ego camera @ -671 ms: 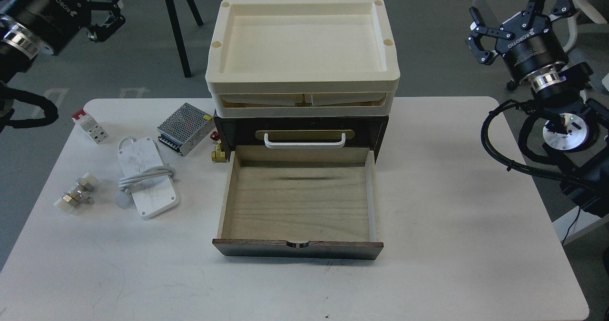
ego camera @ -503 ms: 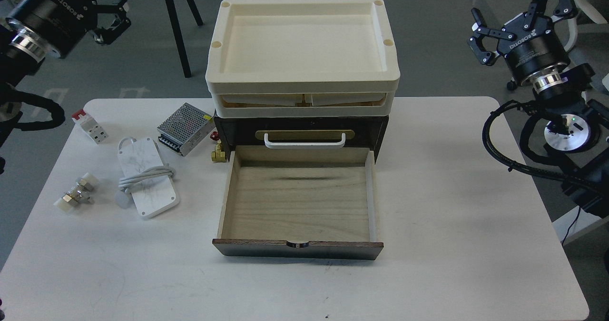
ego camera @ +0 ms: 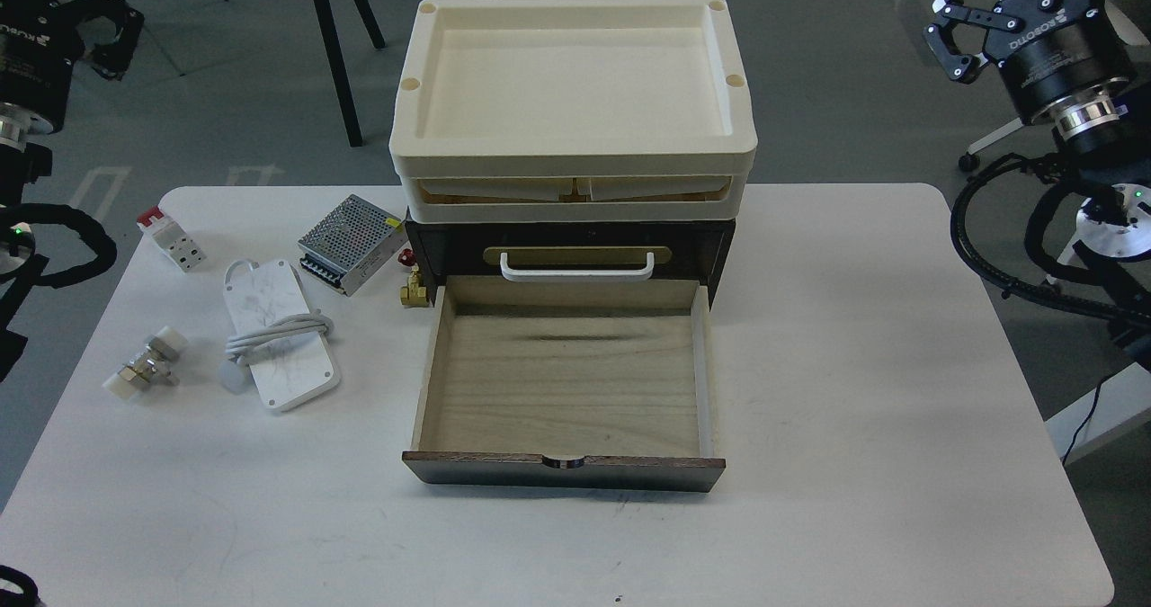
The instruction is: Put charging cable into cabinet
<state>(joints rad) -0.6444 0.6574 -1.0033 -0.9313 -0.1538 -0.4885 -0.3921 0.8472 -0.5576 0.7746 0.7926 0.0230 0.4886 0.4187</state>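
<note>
Left gripper (ego camera: 106, 31) mostly cut off at the top left corner, dark against a dark arm; fingers not separable, so open or closed cannot be told. Right gripper (ego camera: 1016, 0) partly cropped by the top edge, far right of the cabinet (ego camera: 450, 247) and well above the table (ego camera: 854, 364); fingers (ego camera: 953, 40) spread apart, nothing between them.

Charging cable (ego camera: 279, 333) flat on the table, left of the cabinet's pulled-out drawer (ego camera: 565, 382) and apart from it, cord looped around the middle, plug end resting at the lower left side. Drawer open, pale wood floor bare. Dark cabinet body largely hidden under stacked cream trays (ego camera: 573, 85); only the front strip with white handle (ego camera: 577, 268) and brass plate visible. Small brass fitting (ego camera: 413, 290) half tucked against the cabinet's left corner, a red bit just above it, too small to identify.

Further left of the cabinet: perforated metal box (ego camera: 351, 243), red-and-white block (ego camera: 169, 238), small metal fitting with white ends (ego camera: 144, 366).

White tabletop with rounded corners, faint scuffs. Grey floor beyond, black furniture legs (ego camera: 334, 49) behind the cabinet.
</note>
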